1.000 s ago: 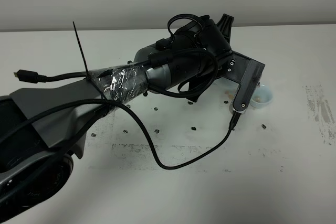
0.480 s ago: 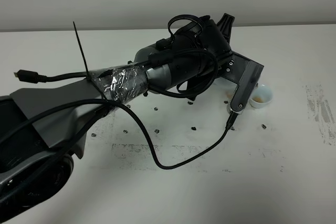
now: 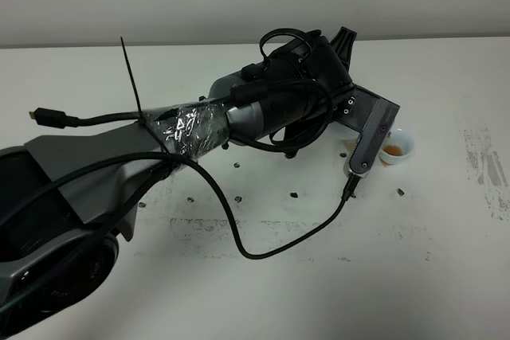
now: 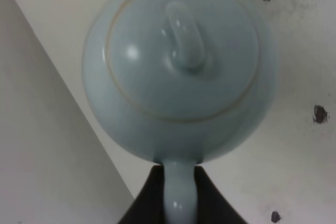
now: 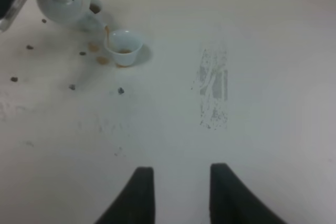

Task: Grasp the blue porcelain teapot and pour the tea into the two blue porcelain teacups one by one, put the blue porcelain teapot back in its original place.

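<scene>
In the left wrist view the teapot point(image 4: 178, 66) hid its own spout behind its body. Its handle point(image 4: 178, 200) ran off the picture's edge, as did the left end effector point(image 4: 178, 170), seen only as two dark finger stubs flanking that handle. From the high camera the teapot was wholly covered by the left arm point(image 3: 271, 105). In the soft right wrist view a teacup point(image 5: 95, 8) behind the teapot was mostly covered by it. Dark specks point(image 5: 72, 86) on the worktop point(image 5: 262, 51) near the teapot were too small to identify.
</scene>
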{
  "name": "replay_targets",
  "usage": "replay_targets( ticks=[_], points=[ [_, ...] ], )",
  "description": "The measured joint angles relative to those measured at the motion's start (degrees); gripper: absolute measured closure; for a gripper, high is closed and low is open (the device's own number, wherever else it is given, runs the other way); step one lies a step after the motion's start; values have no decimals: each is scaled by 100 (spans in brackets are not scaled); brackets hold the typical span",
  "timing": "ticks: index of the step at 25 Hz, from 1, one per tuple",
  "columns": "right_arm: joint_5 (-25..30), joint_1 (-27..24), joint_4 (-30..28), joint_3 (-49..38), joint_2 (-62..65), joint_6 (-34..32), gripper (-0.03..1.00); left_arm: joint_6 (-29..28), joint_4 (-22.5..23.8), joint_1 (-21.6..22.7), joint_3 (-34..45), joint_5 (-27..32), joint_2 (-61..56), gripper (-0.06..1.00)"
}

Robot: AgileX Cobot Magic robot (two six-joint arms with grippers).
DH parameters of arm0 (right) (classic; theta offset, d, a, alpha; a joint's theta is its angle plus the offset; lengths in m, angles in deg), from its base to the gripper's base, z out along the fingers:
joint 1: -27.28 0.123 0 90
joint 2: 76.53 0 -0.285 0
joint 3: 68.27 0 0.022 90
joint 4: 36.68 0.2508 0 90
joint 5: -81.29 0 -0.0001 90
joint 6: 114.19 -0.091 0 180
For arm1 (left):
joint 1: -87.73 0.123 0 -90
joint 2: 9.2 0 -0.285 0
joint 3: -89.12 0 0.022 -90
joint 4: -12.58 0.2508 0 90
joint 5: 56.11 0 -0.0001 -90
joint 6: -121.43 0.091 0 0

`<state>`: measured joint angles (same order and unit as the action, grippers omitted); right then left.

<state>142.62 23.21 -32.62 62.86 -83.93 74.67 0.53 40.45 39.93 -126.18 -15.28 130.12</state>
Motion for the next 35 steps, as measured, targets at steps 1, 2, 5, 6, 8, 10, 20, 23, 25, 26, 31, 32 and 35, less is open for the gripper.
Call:
replay_targets(
  ticks=[1,2,5,6,8,10,20,23,25,26,31,32,35],
  points=[
    [0,0,0,0,0,0,68,0,0,0,0,0,0,91],
    [0,0,0,0,0,0,68,0,0,0,0,0,0,91],
    [0,0,0,0,0,0,68,2,5,0,0,0,0,91],
    [0,0,0,0,0,0,68,2,5,0,0,0,0,91],
    [0,0,0,0,0,0,68,2,5,0,-1,0,0,91],
    [0,0,0,0,0,0,68,2,22,0,-6,0,0,91],
    [0,0,0,0,0,0,68,2,69,0,-13,0,0,91],
    [0,0,0,0,0,0,68,2,150,0,-13,0,0,91],
    [0,0,0,0,0,0,68,2,150,0,-13,-12,0,91],
    [0,0,0,0,0,0,68,2,150,0,-13,-25,0,91],
    [0,0,0,0,0,0,68,2,150,0,-13,-102,0,91],
    [0,0,0,0,0,0,68,2,150,0,-13,-108,0,91],
    [0,0,0,0,0,0,68,2,150,0,-13,-133,0,91]
  ],
)
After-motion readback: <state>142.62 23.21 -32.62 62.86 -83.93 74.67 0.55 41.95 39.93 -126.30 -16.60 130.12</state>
